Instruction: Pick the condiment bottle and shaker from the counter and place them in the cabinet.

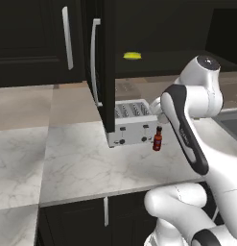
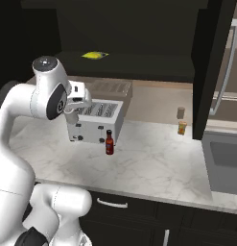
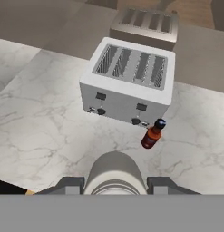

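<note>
Holding the shaker [image 3: 114, 174] in your closed claw [image 3: 114, 190]: lift it upright clear of the toaster [image 3: 129, 81] into the cabinet [image 1: 103, 62].

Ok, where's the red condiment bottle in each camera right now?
Left base view: condiment bottle right of centre, at the toaster's front right corner.
Right base view: left of centre, before the toaster.
Hand view: right of centre, below the toaster.
Shared landmark: the toaster.
</note>
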Controlling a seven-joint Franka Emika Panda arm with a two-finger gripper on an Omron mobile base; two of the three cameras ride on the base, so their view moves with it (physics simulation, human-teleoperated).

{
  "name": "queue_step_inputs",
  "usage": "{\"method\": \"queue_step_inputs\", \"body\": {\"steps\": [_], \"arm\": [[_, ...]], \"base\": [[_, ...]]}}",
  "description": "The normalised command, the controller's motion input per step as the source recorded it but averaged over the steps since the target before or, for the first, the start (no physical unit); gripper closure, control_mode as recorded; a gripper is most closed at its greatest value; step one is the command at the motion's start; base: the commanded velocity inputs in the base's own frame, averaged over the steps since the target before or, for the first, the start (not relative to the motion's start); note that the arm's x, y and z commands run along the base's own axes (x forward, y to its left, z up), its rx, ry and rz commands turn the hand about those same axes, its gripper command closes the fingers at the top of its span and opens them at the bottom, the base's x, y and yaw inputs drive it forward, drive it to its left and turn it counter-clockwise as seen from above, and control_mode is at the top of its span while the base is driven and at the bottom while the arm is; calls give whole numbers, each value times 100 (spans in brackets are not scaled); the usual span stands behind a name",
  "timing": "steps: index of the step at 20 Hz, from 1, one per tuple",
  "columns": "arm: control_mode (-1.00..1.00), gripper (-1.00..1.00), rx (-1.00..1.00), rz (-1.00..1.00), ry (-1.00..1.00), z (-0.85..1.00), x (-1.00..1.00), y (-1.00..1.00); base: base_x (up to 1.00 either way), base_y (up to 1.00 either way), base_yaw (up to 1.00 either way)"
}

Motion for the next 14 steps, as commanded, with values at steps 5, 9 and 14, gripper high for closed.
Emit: {"method": "queue_step_inputs", "body": {"steps": [5, 9, 14], "arm": [[-100, 100, 0, 0, 0, 12, 1, -31], [-100, 100, 0, 0, 0, 17, 5, -33], [-100, 100, 0, 0, 0, 20, 4, -29]], "base": [[0, 0, 0], [0, 0, 0], [0, 0, 0]]}}
